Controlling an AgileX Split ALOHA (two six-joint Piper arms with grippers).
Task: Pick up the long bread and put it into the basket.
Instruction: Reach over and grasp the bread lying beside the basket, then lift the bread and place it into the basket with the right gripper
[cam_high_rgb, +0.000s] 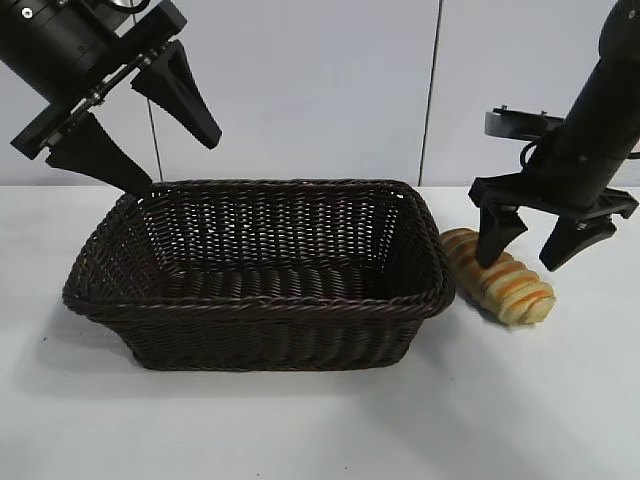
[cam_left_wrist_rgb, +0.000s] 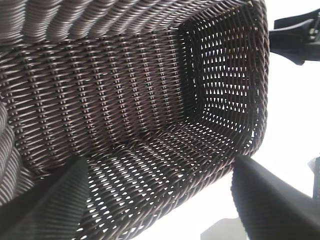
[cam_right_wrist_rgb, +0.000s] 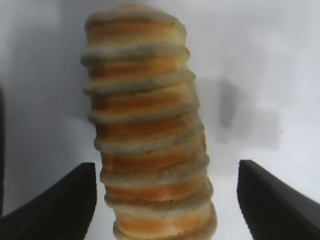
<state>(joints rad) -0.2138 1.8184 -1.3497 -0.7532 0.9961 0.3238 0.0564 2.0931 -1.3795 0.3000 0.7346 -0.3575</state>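
The long bread (cam_high_rgb: 500, 277), a ridged golden-tan loaf with orange stripes, lies on the white table just right of the basket (cam_high_rgb: 260, 306), a large dark brown wicker basket that holds nothing. My right gripper (cam_high_rgb: 518, 265) is open and low over the bread, one finger on each side of it. In the right wrist view the bread (cam_right_wrist_rgb: 150, 125) runs between the open fingers (cam_right_wrist_rgb: 60, 205) of that gripper (cam_right_wrist_rgb: 167, 210) without touching them. My left gripper (cam_high_rgb: 180, 165) is open and empty above the basket's far left corner. Its wrist view looks into the basket (cam_left_wrist_rgb: 125, 90) past its own open gripper (cam_left_wrist_rgb: 160, 210).
The white table (cam_high_rgb: 320, 420) stretches in front of the basket and to the right of the bread. A pale wall stands behind. Part of the right arm (cam_left_wrist_rgb: 300, 35) shows beyond the basket's end in the left wrist view.
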